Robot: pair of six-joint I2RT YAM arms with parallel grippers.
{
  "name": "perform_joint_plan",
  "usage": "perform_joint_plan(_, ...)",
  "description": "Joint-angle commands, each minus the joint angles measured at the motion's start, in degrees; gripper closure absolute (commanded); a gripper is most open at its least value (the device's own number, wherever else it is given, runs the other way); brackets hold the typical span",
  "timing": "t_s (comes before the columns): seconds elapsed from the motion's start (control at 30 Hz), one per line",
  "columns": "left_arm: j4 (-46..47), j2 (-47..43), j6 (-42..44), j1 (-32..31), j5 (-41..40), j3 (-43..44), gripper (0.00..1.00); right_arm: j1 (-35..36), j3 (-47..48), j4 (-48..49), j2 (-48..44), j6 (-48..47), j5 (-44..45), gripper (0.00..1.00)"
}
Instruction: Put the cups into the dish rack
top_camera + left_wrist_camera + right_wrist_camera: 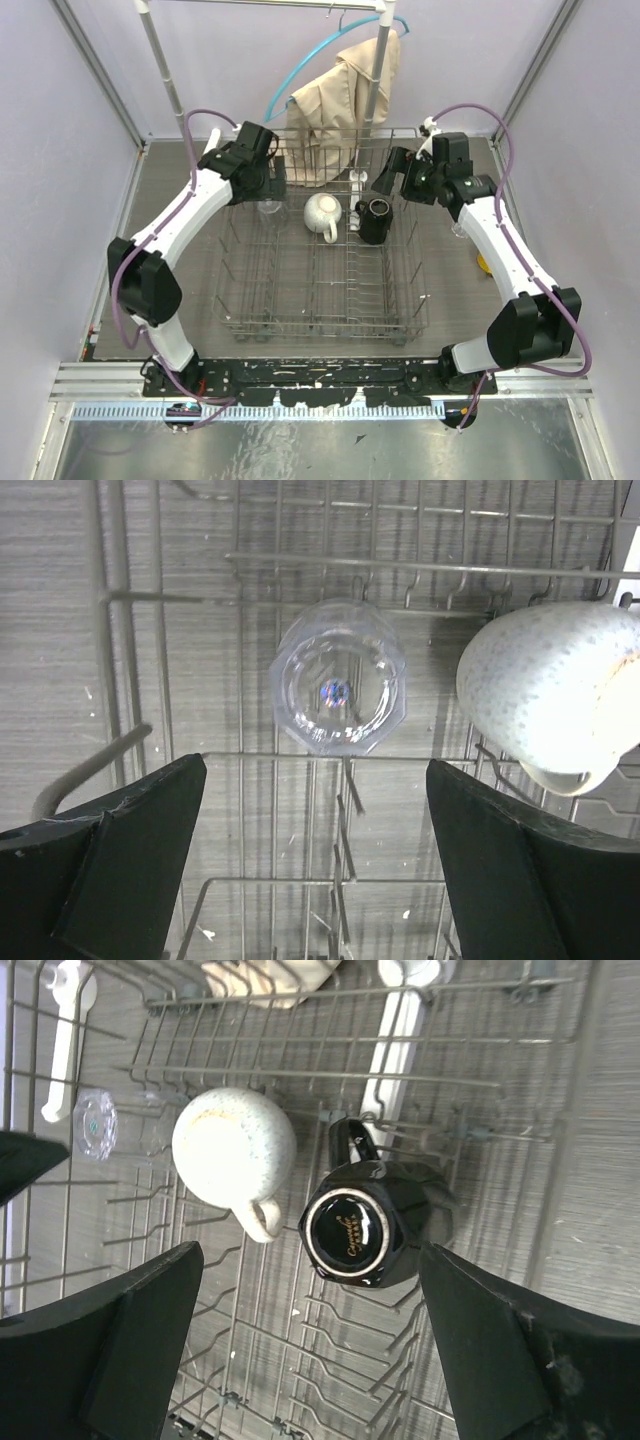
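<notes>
The grey wire dish rack (320, 325) fills the middle of the table. Inside it near the back stand a white mug (322, 213), a black mug (375, 220) and a clear glass tumbler (268, 208), all bottom up. My left gripper (270, 185) hovers open above the tumbler (340, 677), with the white mug (550, 685) to its right. My right gripper (392, 172) hovers open above the black mug (360, 1230), next to the white mug (233, 1147). A yellow mug (483, 264) shows right of the rack, mostly hidden by my right arm. The second tumbler is not clearly visible.
A clothes rail (160, 60) with a beige garment (345, 100) on a blue hanger stands behind the rack. The rack's upright tines (400, 1360) fill its front rows. Purple walls close in the left and right sides.
</notes>
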Motion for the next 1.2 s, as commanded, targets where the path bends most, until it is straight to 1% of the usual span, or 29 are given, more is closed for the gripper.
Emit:
perform_joint_plan(0.0, 0.85, -7.01, -1.79, 0.78, 0.00, -4.29, 0.01, -1.46, 6.77, -3.20, -1.90, -0.31, 8.28, 0.06)
perform_joint_plan(0.13, 0.90, -12.86, -3.50, 0.76, 3.61, -8.15, 0.00, -3.50, 9.69, -6.52, -0.26, -0.48, 12.99, 0.07)
perform_joint_plan(0.23, 2.07, -18.52, -4.62, 0.83, 4.79, -12.33, 0.00, -5.42, 11.17, -8.28, 1.55, -1.51, 16.61, 0.10)
perform_joint_plan(0.33, 2.67, -24.21, -6.24, 0.81, 7.19, -16.86, 0.00, -7.06, 12.91, -10.21, 4.69, -2.89, 19.84, 0.15)
perform_joint_plan(0.47, 6.24, -28.61, -8.97, 0.79, 12.69, -21.67, 0.01, -9.86, 15.69, -12.27, 9.09, -4.15, 23.26, 0.21)
perform_joint_plan(0.67, 7.60, -29.87, -9.34, 0.81, 21.54, -23.19, 0.01, -15.92, 17.40, -12.47, 13.98, -5.14, 23.94, 0.24)
perform_joint_plan(0.77, 8.16, -32.30, -8.58, 0.99, 21.32, -23.72, 0.00, -17.82, 19.21, -13.44, 16.55, -5.62, 24.54, 0.25)
perform_joint_plan(0.93, 8.20, -31.78, -7.55, 2.59, 23.22, -23.53, 0.00, -18.57, 19.85, -14.77, 20.72, -6.00, 24.60, 0.25)
perform_joint_plan(1.0, 8.64, -31.45, -7.65, 3.05, 23.93, -23.45, 0.00, -18.57, 19.37, -15.56, 21.93, -6.22, 24.60, 0.25)
perform_joint_plan(1.17, 9.19, -30.96, -7.92, 3.81, 24.84, -23.22, 0.00, -18.59, 16.47, -13.36, 22.73, -6.48, 25.41, 0.25)
